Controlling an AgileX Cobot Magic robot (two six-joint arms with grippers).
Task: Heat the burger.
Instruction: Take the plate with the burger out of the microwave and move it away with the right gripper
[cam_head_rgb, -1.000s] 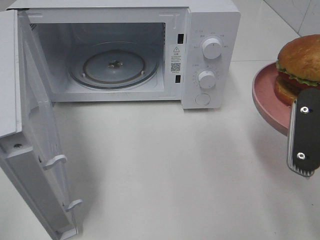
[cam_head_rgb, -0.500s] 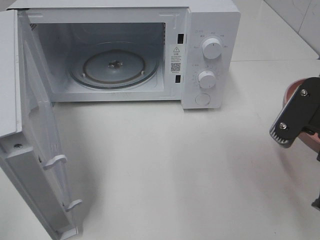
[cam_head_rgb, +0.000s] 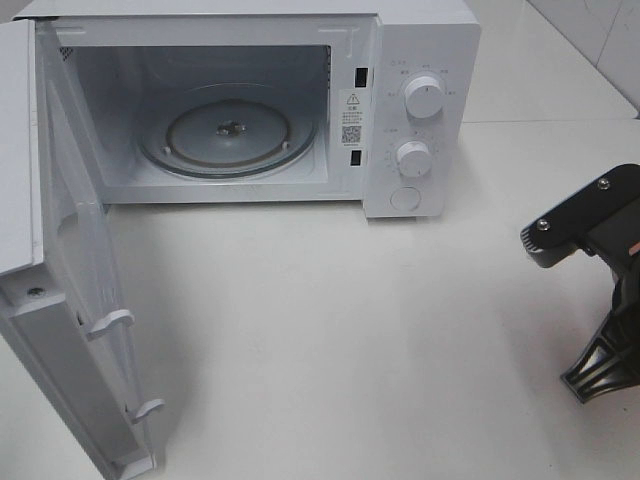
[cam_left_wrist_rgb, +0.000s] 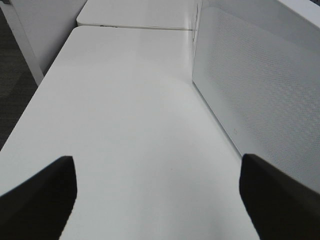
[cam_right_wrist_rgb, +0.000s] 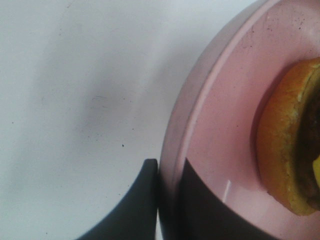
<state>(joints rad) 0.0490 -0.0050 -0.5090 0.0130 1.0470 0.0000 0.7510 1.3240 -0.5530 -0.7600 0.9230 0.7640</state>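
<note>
From the high camera, the white microwave (cam_head_rgb: 240, 110) stands with its door (cam_head_rgb: 60, 300) swung open, well away from the right arm (cam_head_rgb: 590, 290) at the table's far right edge. The left wrist view shows the left gripper (cam_left_wrist_rgb: 157, 195) spread wide over bare table (cam_left_wrist_rgb: 125, 110), the microwave just beside it. In the right wrist view, the right gripper (cam_right_wrist_rgb: 167, 200) is pinched on the rim of the pink plate (cam_right_wrist_rgb: 225, 145), one finger on each side, and the burger (cam_right_wrist_rgb: 292, 145) sits on that plate just beyond the fingers.

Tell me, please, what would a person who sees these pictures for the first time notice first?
First the white microwave at the back of the table, its door swung wide to the left and the glass turntable bare inside. Next, in the right wrist view, the right gripper shut on the rim of a pink plate, with the burger on it. The left gripper stands open over bare table beside the door.
</note>
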